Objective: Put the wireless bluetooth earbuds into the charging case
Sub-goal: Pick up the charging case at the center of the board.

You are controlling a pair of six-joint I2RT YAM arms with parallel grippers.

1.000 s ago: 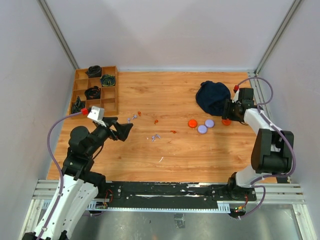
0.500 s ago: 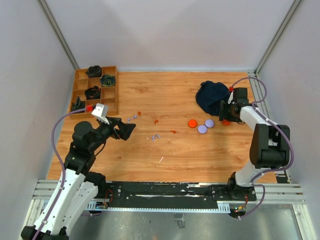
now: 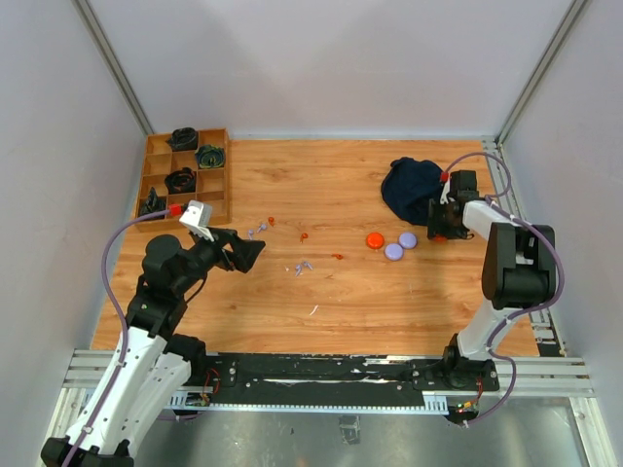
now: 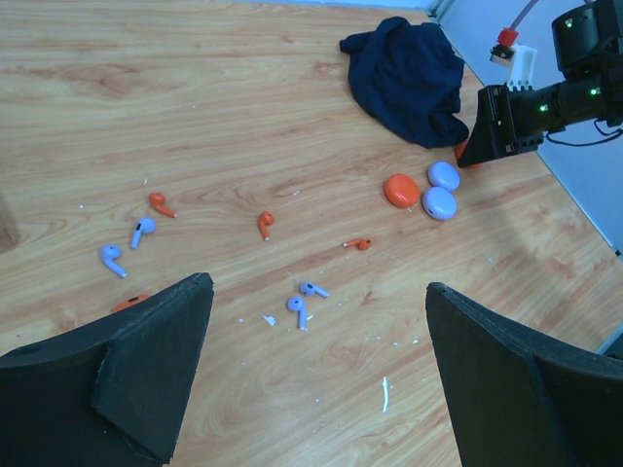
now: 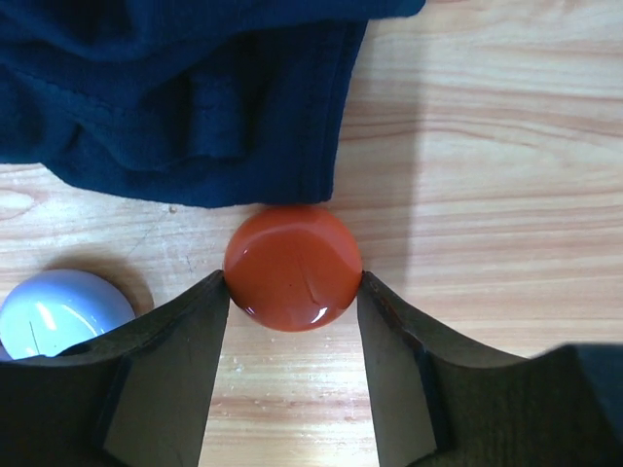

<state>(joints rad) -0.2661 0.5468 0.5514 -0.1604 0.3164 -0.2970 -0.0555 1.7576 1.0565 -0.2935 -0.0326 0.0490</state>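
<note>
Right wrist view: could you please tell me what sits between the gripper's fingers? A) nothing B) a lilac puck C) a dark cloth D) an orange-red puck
D: the orange-red puck sits between the right gripper fingertips, touching both.

The wooden desk (image 3: 331,185) carries a compartment tray (image 3: 228,175) at its far left corner and a crumpled dark blue cloth (image 3: 409,190) at far right. Just near of the cloth lie an orange-red puck (image 3: 375,240) and two lilac pucks (image 3: 408,238) side by side. A second orange-red puck (image 5: 292,268) lies against the cloth's hem. Left of centre, lilac earbuds (image 4: 115,260) and orange-red earbuds (image 4: 264,225) lie scattered, with a white scrap (image 4: 385,393) nearer.
</note>
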